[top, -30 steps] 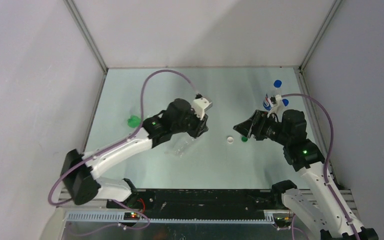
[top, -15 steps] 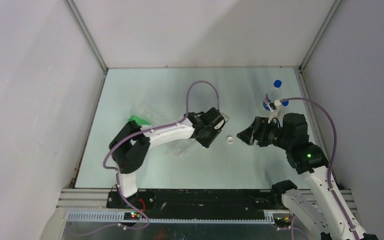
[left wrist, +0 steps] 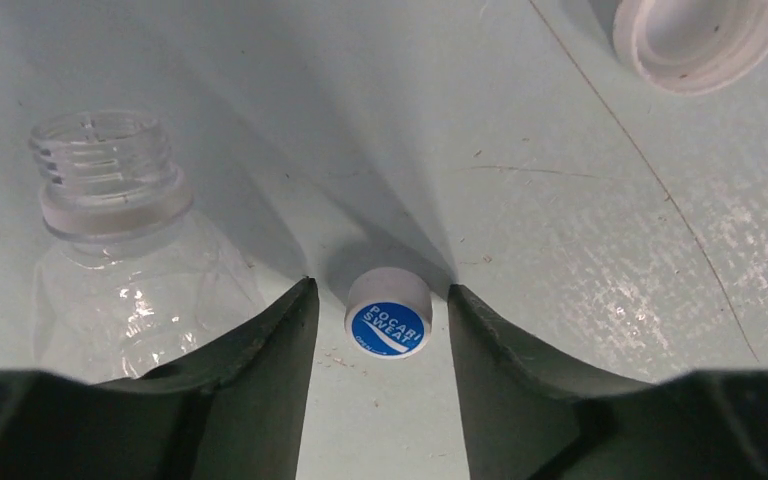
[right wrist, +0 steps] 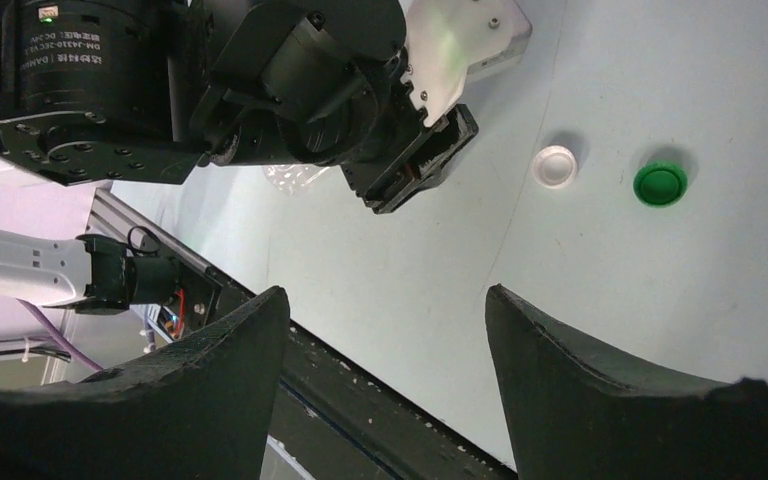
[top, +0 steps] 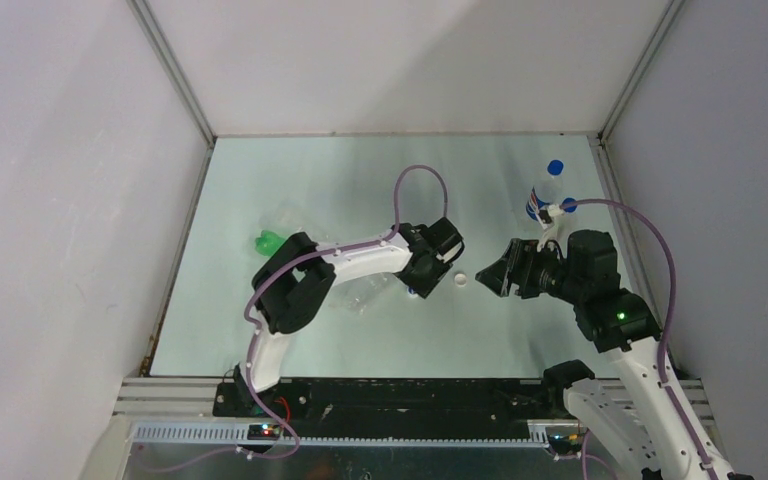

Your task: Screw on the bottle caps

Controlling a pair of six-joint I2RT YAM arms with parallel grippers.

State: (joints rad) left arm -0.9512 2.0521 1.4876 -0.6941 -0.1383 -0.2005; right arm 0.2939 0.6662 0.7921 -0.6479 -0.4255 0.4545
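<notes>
A blue-topped cap (left wrist: pixel 388 318) printed POCARI SWEAT sits on the surface (left wrist: pixel 520 250), low in the centre of the left wrist view. It is between the fingers of the left claw (left wrist: pixel 380 290), which is partly open, with a slim gap on each side of the cap. An uncapped clear bottle (left wrist: pixel 110 210) is at the left and an upturned white cap (left wrist: pixel 700 35) at the upper right. The right claw (right wrist: pixel 385 295) gapes wide, holding nothing, with a green cap (right wrist: pixel 660 184) at the right of its frame.
</notes>
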